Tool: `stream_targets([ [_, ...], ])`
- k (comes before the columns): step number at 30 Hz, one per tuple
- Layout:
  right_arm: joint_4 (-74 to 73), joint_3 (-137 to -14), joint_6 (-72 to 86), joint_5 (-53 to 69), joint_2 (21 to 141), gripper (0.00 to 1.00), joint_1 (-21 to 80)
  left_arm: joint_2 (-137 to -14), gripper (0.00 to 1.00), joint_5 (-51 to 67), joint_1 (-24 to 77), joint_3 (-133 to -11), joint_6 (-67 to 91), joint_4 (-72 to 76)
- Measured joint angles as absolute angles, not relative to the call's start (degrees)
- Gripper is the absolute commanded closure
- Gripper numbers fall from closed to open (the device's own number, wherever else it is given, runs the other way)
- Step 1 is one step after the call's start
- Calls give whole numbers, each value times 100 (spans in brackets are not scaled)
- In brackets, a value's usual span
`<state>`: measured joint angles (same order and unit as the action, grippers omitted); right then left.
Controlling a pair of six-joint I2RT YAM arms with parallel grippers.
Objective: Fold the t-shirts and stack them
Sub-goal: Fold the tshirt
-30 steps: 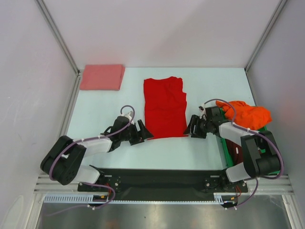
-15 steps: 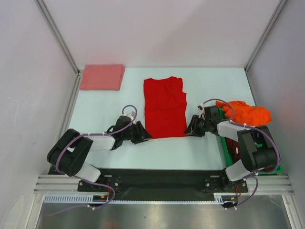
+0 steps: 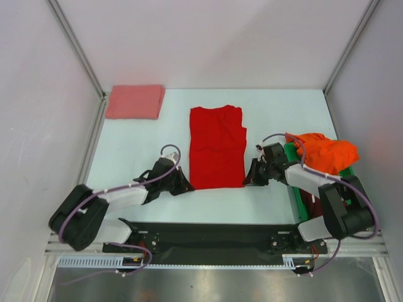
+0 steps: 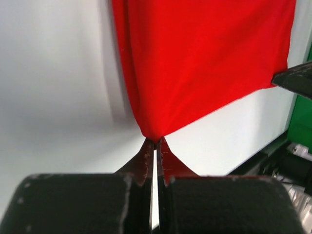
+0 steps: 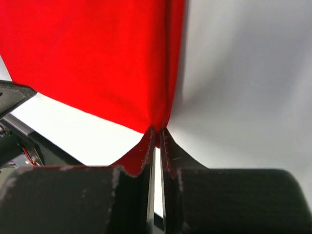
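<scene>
A bright red t-shirt [image 3: 217,146] lies flat mid-table, folded lengthwise into a long strip. My left gripper [image 3: 186,186] is shut on its near left corner; in the left wrist view the red cloth [image 4: 195,53] is pinched at the fingertips of that gripper [image 4: 156,140]. My right gripper [image 3: 247,181] is shut on the near right corner, and the right wrist view shows red cloth [image 5: 97,58] caught between the tips of this gripper [image 5: 157,130]. A folded salmon-pink t-shirt [image 3: 135,101] rests at the far left. A crumpled orange t-shirt [image 3: 324,152] sits over the bin.
A green plastic bin [image 3: 301,189] stands at the right edge of the table beside the right arm, with dark cloth inside it. White walls with metal posts close in the table on the left, right and back.
Both grippers moved in to the red t-shirt's near corners and shut on them. The near hem now sits a little closer to the arms.
</scene>
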<state>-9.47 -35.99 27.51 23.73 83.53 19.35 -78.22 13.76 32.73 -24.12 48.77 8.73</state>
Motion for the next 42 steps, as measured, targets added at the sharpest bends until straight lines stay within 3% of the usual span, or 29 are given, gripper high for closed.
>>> stream_targets([
  [12,-2598,-3087,3588,1806,5214,97,3159,-4449,100,471,4897,-2051,5162,-1350],
  [16,-3103,-3356,3688,1616,5022,98,3212,-4311,100,268,4847,-2523,5083,-2078],
  [27,-3177,-6195,2869,1852,7979,100,1946,-7312,100,1015,2818,-5516,3664,-2440],
  [34,-3085,-7955,2370,2154,9867,100,1551,-8991,100,1426,2200,-7297,3081,-2536],
  [42,-3109,-9006,2189,2405,11065,100,1347,-10374,100,1756,1890,-8191,2952,-2569],
])
